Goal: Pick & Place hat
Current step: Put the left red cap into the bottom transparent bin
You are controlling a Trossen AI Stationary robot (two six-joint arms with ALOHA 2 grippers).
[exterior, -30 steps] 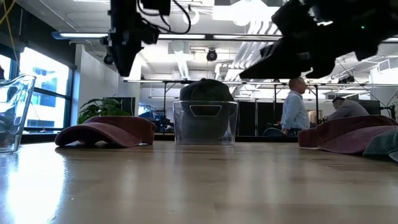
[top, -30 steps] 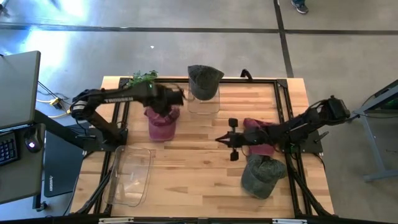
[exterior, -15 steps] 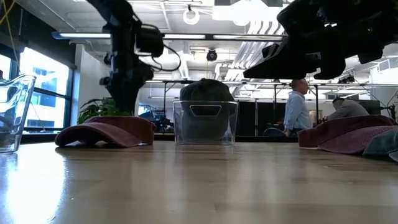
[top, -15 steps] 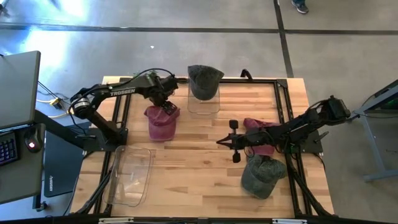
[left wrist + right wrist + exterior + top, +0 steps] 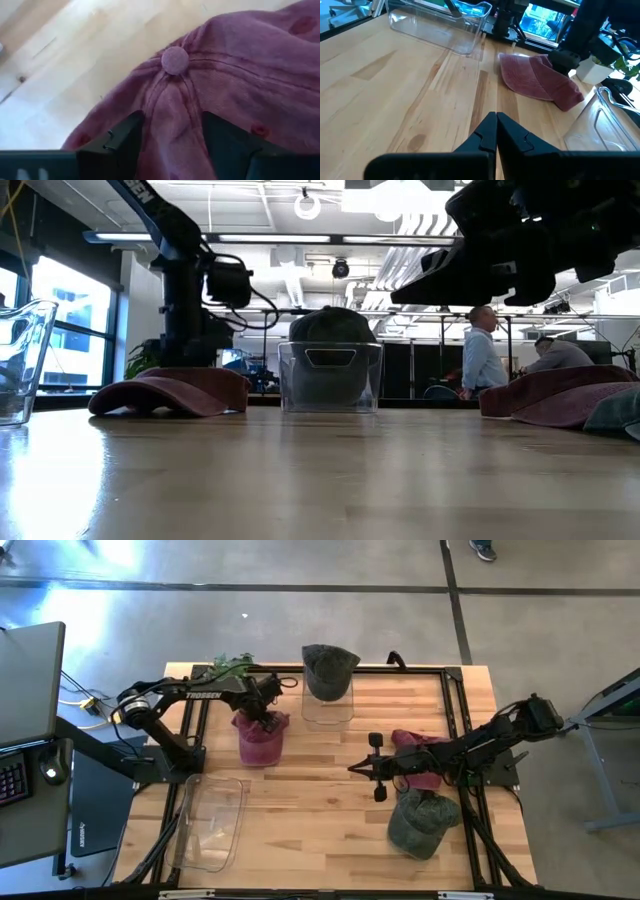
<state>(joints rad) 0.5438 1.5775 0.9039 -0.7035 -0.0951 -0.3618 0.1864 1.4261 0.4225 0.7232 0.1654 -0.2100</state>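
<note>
A maroon hat (image 5: 259, 737) lies on the table's far left part, brim toward the near edge; the low view shows it flat on the wood (image 5: 170, 392). My left gripper (image 5: 268, 720) is open and down on its crown (image 5: 172, 145). My right gripper (image 5: 375, 768) is shut (image 5: 496, 125) and hovers over the bare middle of the table. A second maroon hat (image 5: 412, 755) lies under the right arm. A grey-green hat (image 5: 420, 820) rests near it. A dark green hat (image 5: 328, 668) sits in a clear bin. My left gripper comes from above, pointing down, onto the maroon hat's crown just beside the top button (image 5: 174, 60). Its open fingers (image 5: 125, 142) stand one on each side of a ridge of cloth (image 5: 172, 112) and press into it. The hat lies on the table.
A clear bin (image 5: 327, 705) stands at the far middle, holding the dark green hat. Another clear bin (image 5: 212, 822) lies at the near left corner. A small plant (image 5: 230, 665) sits by the far left edge. Bare wood lies in the table's middle (image 5: 320, 800).
My left gripper has dropped from above the hat onto the maroon hat's crown. The hat has stayed in place. The right arm has kept still.
</note>
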